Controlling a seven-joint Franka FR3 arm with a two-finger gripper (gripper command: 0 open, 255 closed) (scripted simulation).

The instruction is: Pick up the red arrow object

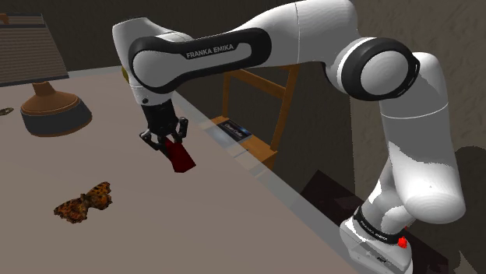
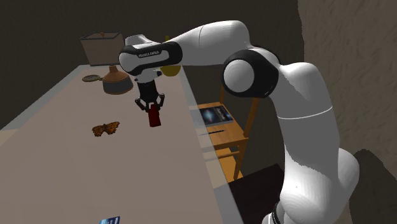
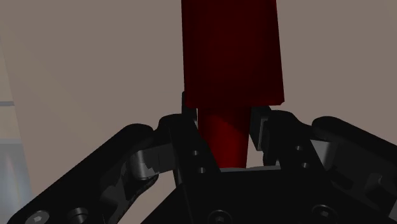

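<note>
The arm (image 1: 413, 156) is clad in glossy white, rounded shells; its joints (image 1: 374, 68) are dark grey discs and bands; the link next to the tool bears a black oval panel (image 1: 202, 56) with white lettering (image 1: 220, 51) reading "FRANKA EMIKA"; at the end farthest from the tool sits a dark ring (image 1: 378, 226) with small pale print, and a red button (image 1: 402, 242); the tool (image 3: 224, 121) is all black, with hinged finger bars and small round screws (image 3: 201, 169).

shoulder: near, down over table (image 1: 156, 241) | second exterior: farther back, along same table | wrist: close above it
</note>
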